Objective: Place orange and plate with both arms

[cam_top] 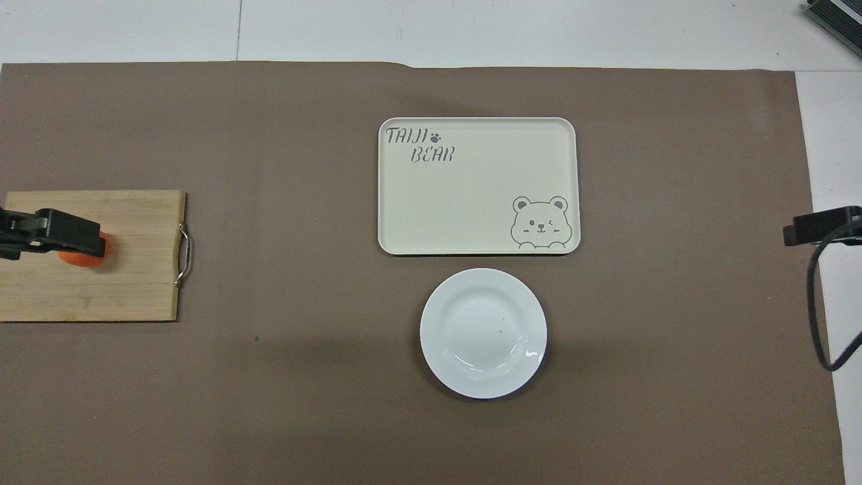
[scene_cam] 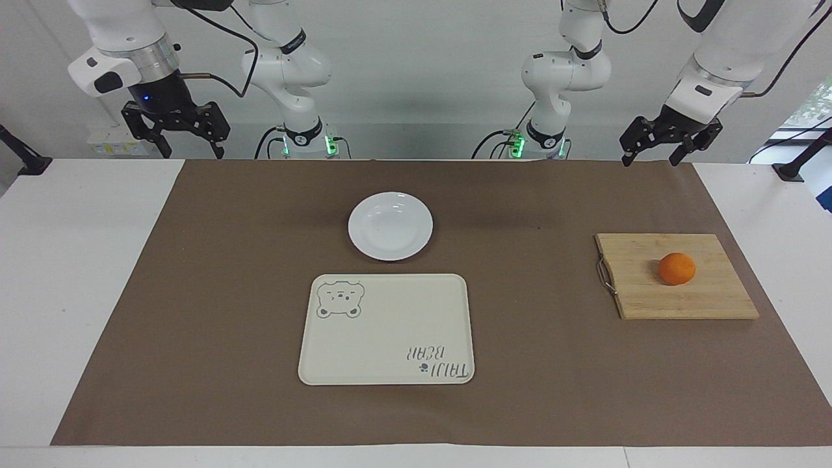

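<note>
Right now your left gripper [scene_cam: 650,158] hangs in the air with its fingers spread apart, holding nothing and touching nothing. In the facing view it sits high over the brown mat's [scene_cam: 533,338] edge nearest the robots, at the left arm's end of the table. From overhead its black finger [cam_top: 64,231] covers part of the orange [cam_top: 86,256], but the facing view shows you it is well above the fruit and clear of it.

Your right gripper [scene_cam: 188,153] is likewise raised and empty, its fingers standing apart, over the table's edge at the right arm's end; from overhead only a black tip of it shows at the frame's side.

You find the orange [scene_cam: 676,268] resting on the wooden cutting board [scene_cam: 676,302], which lies on the mat toward the left arm's end, its metal handle [scene_cam: 604,275] facing the middle of the table.

You see the plate [scene_cam: 390,225] lying flat and empty on the mat near the table's middle. Just beside it, farther from the robots, lies the cream tray [scene_cam: 387,331] with a bear drawing and "TAIJI BEAR" lettering. Plate and tray are close but not touching.
</note>
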